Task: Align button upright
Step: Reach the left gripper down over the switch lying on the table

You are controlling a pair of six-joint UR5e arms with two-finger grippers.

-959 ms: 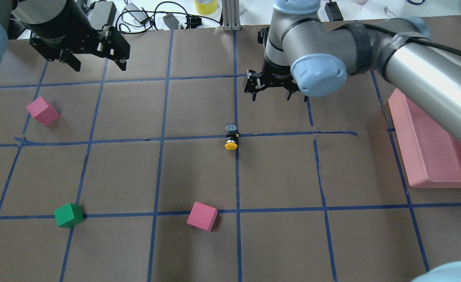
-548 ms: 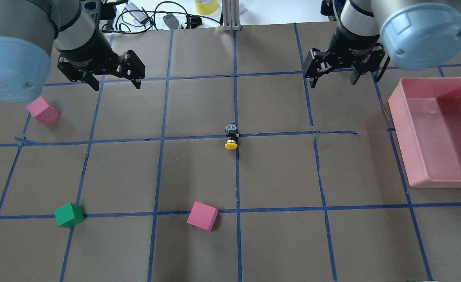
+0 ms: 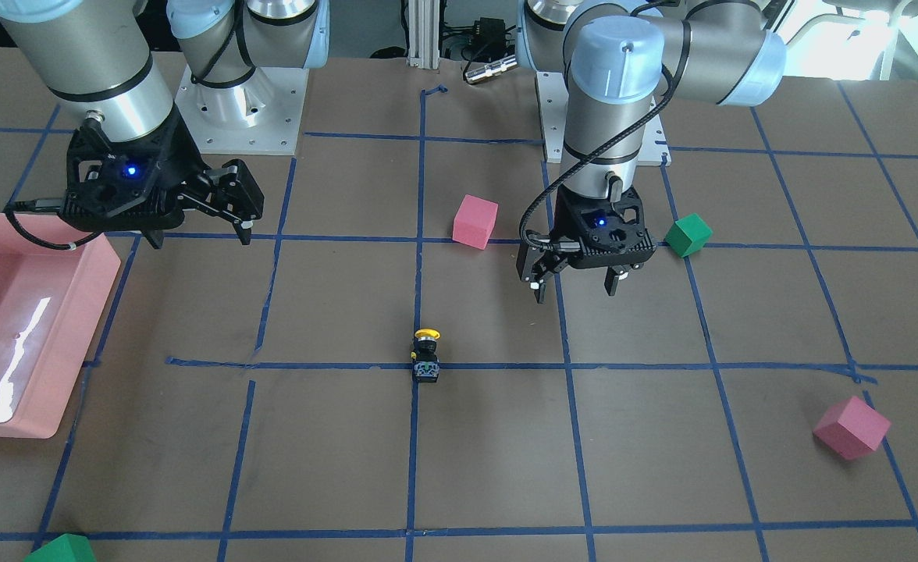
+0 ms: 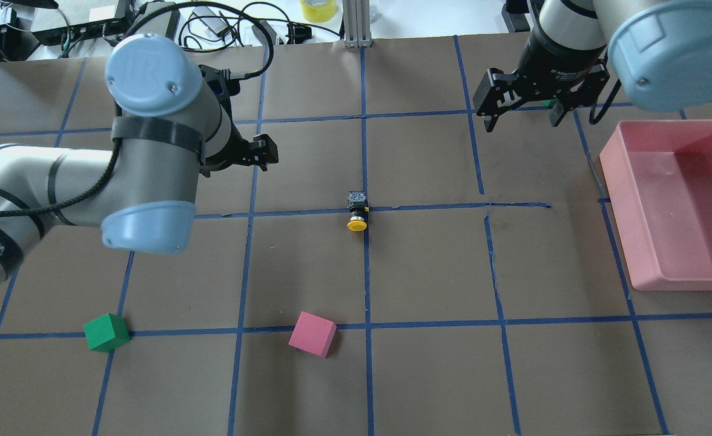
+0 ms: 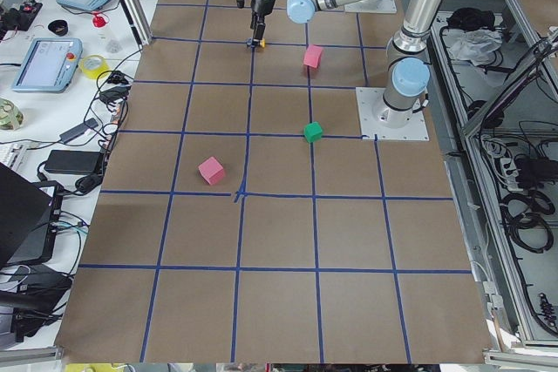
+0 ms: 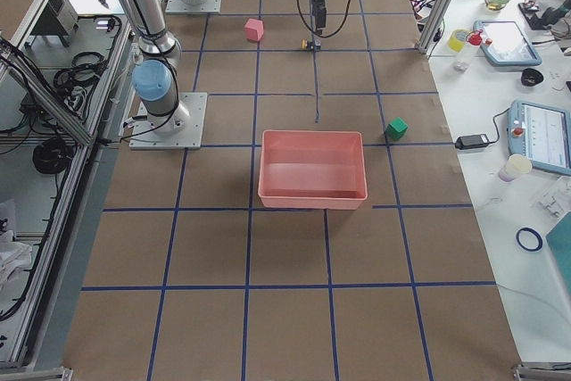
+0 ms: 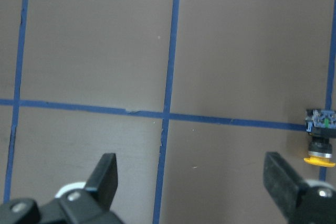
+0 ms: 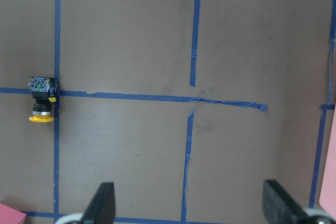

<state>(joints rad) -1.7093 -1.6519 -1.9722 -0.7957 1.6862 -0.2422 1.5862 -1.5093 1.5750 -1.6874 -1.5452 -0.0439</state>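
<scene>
Left pincer [image 3: 573, 293] hangs spread wide, pointing down near the button [image 3: 426, 355]; right pincer [image 3: 198, 234] likewise spread, empty.

Robotics laboratory. Evidence: counter [image 4: 307, 266] papered brown and gridded with blue tape [image 4: 366, 278]; teach pendant [image 5: 48, 63] and loose cables [image 5: 112, 102] on the side bench [image 5: 52, 106]; aluminium frame post [image 4: 356, 24].

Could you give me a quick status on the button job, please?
Left gripper open, empty. Right gripper open, empty. Button lying on its side, untouched. Nearest pink cube well apart from it.
</scene>
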